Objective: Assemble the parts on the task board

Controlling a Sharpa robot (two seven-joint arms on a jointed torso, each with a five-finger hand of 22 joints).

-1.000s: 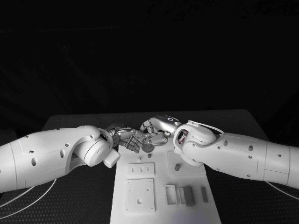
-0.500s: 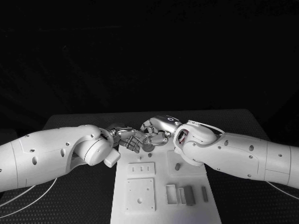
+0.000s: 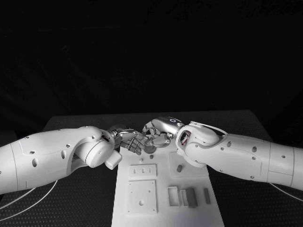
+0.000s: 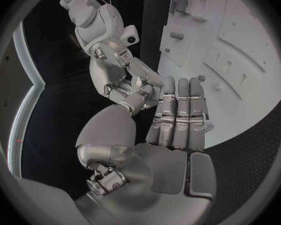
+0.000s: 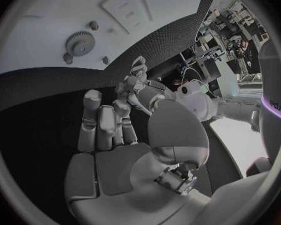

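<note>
Where my two arms meet over the far end of the task board (image 3: 166,208), my left hand (image 3: 129,141) and my right hand (image 3: 158,130) sit fingertip to fingertip, just above the plate's far edge.

Left hand — fingers straight, side by side, pointing across toward the right hand; nothing shows in its grasp, though the thumb side is partly hidden. Right hand — fingers curled and a little apart, palm bare; whether the fingertips pinch something small between the two hands I cannot tell.

Task board: white plate, lengthwise down the table (image 3: 69,123), its far end under both hands. Raised rectangular panels with slots on its near half.

Parts: upright grey blocks (image 3: 190,197) in a row near the plate's near right corner, well apart from both hands. One small grey piece (image 3: 180,168) lies just beside my right forearm. One toothed gear (image 5: 78,41) lies flat on the plate — pegs beside it.
</note>
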